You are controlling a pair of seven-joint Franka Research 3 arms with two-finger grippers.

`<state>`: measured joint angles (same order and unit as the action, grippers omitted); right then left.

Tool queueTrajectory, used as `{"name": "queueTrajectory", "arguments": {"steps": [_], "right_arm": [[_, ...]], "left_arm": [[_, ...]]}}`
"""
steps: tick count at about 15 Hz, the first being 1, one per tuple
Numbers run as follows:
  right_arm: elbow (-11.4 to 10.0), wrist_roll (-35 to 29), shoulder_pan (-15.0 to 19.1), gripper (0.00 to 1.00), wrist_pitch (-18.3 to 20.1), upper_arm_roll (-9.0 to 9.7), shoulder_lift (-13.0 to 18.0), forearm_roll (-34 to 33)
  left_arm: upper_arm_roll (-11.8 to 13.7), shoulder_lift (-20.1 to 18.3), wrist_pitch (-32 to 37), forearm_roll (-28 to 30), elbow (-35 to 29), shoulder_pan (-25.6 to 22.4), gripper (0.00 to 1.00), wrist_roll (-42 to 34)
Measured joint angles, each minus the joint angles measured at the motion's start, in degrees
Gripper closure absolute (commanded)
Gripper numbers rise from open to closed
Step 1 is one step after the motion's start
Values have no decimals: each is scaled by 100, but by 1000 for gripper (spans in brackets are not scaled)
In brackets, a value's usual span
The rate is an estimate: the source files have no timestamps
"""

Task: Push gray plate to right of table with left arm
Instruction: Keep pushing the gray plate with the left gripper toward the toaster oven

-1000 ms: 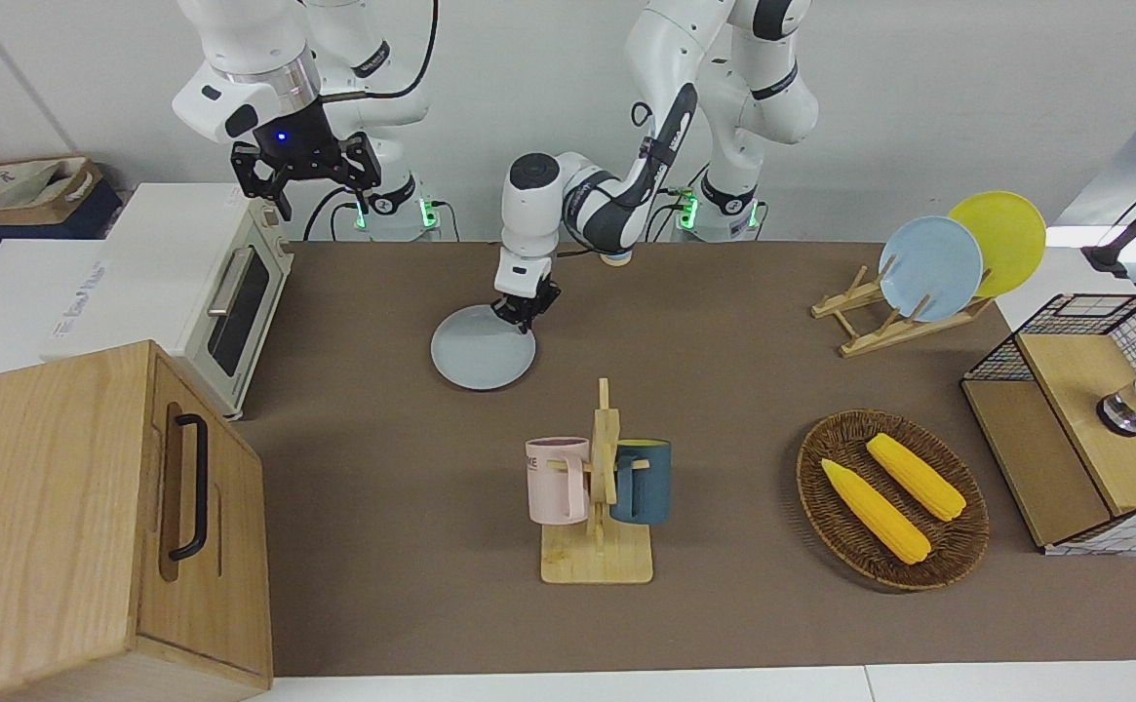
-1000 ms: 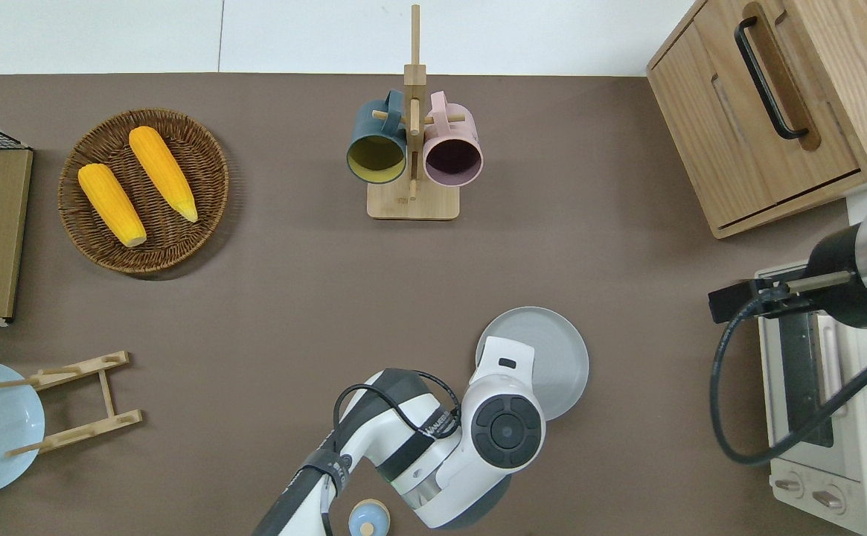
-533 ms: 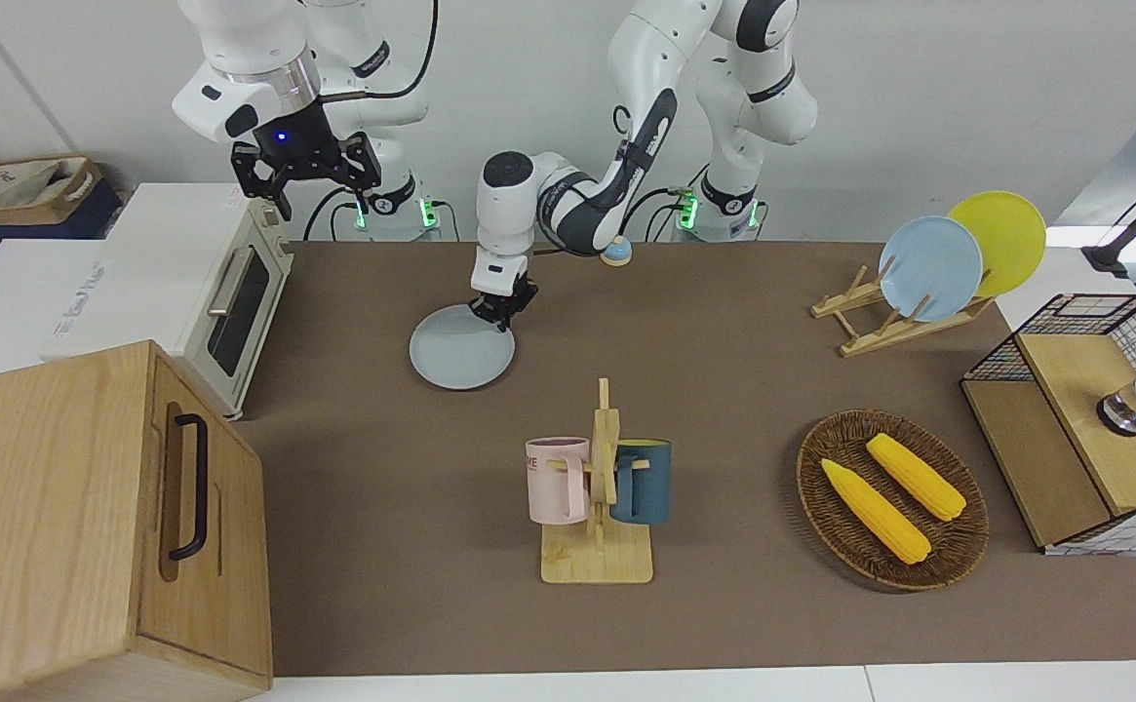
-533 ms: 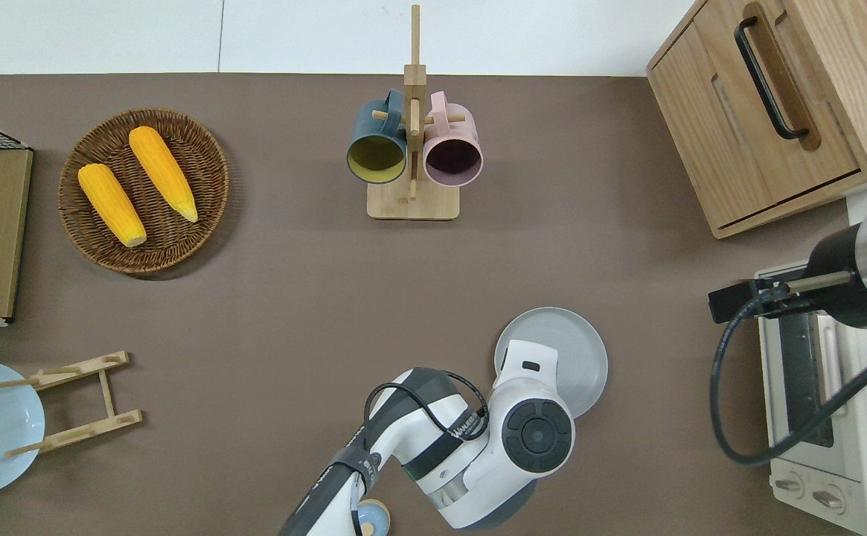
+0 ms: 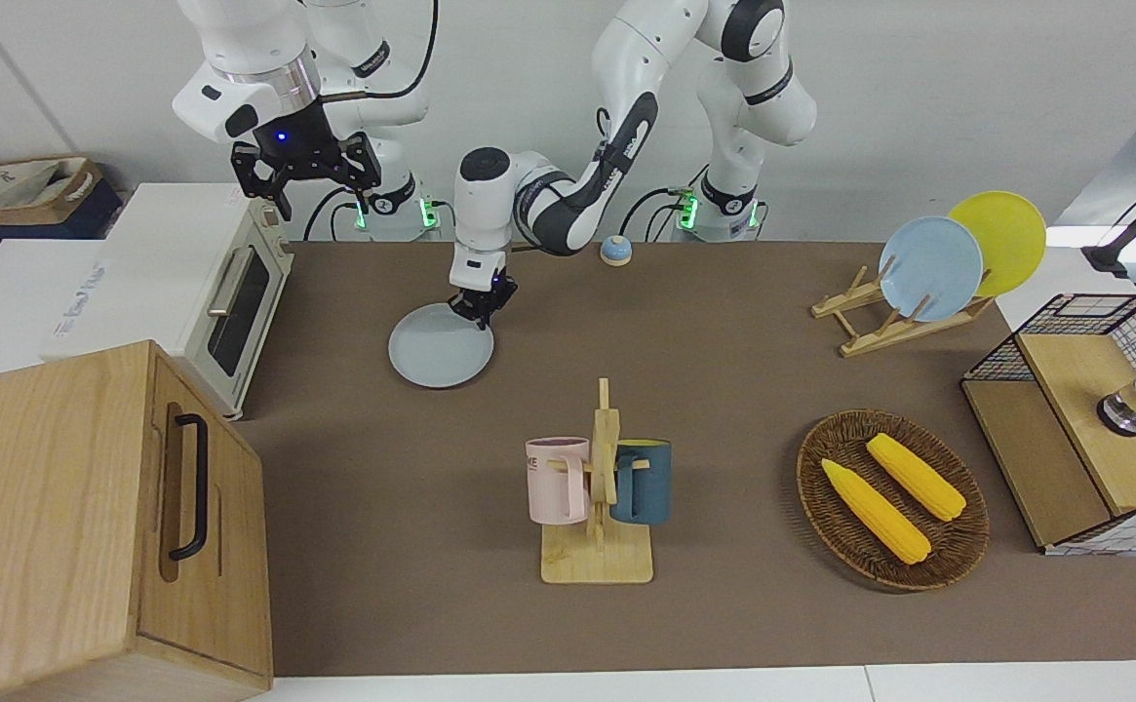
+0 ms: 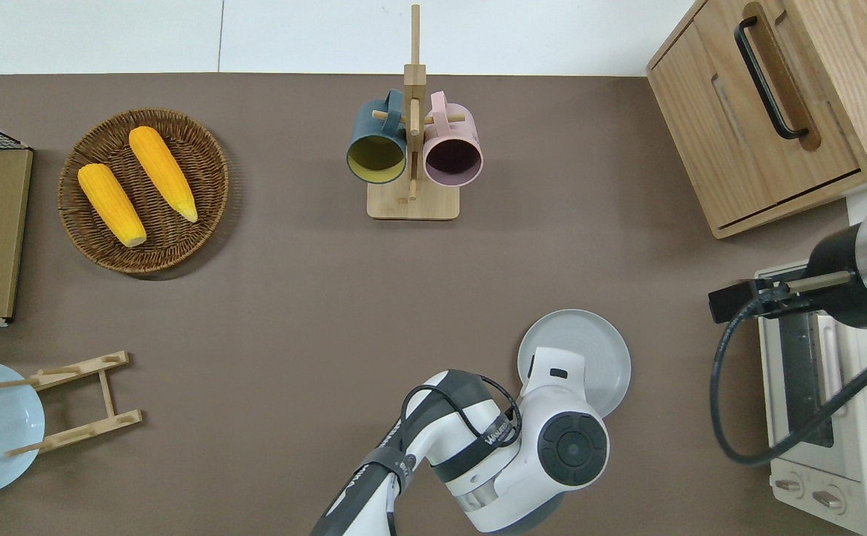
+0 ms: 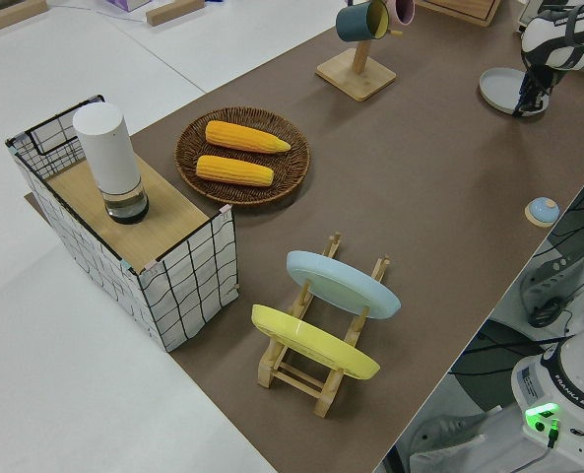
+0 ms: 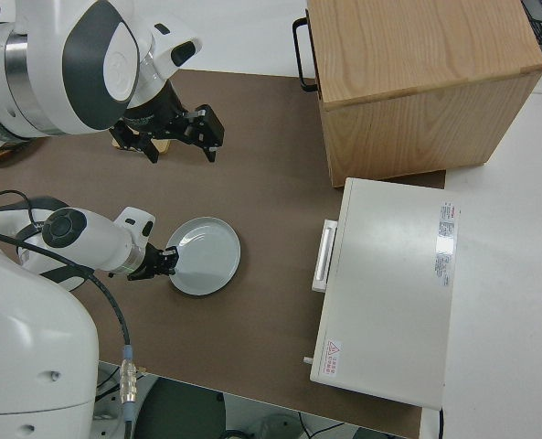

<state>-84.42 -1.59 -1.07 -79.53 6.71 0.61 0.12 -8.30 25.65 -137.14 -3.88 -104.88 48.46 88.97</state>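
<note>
The right gripper [image 5: 306, 168] is parked with its fingers spread apart. The oven [image 5: 221, 292] stands at the right arm's end of the table [image 5: 724, 370]. The plate [image 5: 436, 349] lies flat between the oven and the table's middle, nearer to the robots than the mug rack [image 5: 599, 507]. The left gripper [image 5: 477, 304] touches the plate's rim on the edge toward the left arm's end; its fingers are together.
</note>
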Motion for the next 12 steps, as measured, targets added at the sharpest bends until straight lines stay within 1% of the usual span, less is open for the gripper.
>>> {"name": "queueTrajectory", "arguments": {"steps": [4, 7, 8, 10, 11, 12], "right_arm": [[0, 0, 0, 17, 0, 0, 0, 0], [0, 0, 0, 17, 0, 0, 0, 0], [0, 0, 0, 17, 0, 0, 0, 0], [0, 0, 0, 17, 0, 0, 0, 0], [0, 0, 0, 17, 0, 0, 0, 0], [0, 0, 0, 17, 0, 0, 0, 0]], "left_arm": [[-15, 190, 26, -182, 280, 86, 1000, 244], [-18, 220, 80, -183, 329, 86, 673, 250], [-18, 257, 82, -184, 340, 86, 616, 254], [-17, 344, 101, -184, 443, 86, 330, 270], [-12, 379, 113, -184, 491, 85, 203, 277], [-13, 396, 154, -184, 526, 84, 108, 279]]}}
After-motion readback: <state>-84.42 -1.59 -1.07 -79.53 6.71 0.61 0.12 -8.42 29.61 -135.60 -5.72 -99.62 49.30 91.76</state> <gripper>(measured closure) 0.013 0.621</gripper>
